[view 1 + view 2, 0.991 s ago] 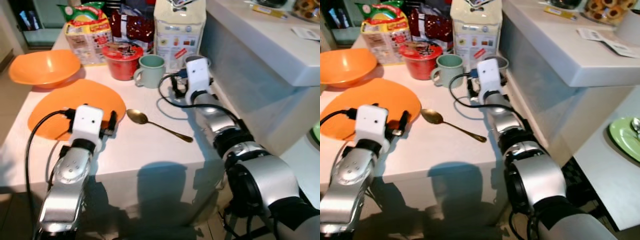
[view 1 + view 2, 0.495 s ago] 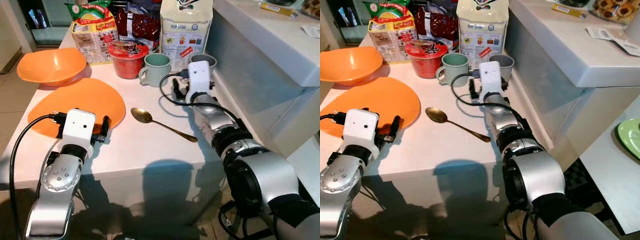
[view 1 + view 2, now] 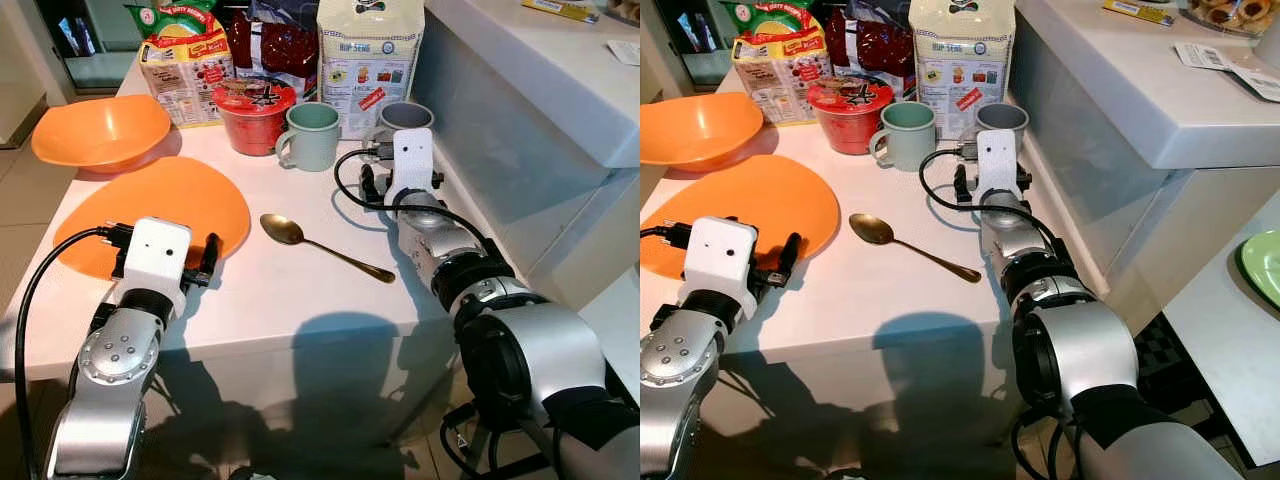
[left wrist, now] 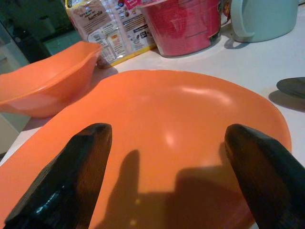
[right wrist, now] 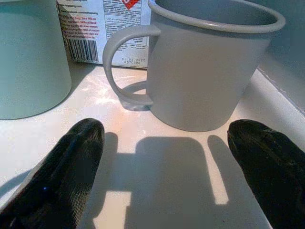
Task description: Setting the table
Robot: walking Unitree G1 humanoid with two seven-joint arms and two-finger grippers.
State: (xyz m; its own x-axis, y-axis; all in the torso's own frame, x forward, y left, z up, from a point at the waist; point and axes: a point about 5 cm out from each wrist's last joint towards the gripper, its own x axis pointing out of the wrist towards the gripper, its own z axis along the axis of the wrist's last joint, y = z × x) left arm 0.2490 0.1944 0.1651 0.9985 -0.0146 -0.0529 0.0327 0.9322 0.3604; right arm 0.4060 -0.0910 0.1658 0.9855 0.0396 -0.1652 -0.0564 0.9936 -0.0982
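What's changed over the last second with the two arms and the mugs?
The right gripper has shifted toward the grey mug, away from the green mug, fingers open and short of it. The left gripper has drawn back to the orange plate's near edge, open. Nothing was taken hold of. Spoon, orange bowl and both mugs stayed put.

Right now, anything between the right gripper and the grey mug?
Nothing. In the right wrist view, only bare white tabletop with shadow separates the open right gripper from the grey handled mug.
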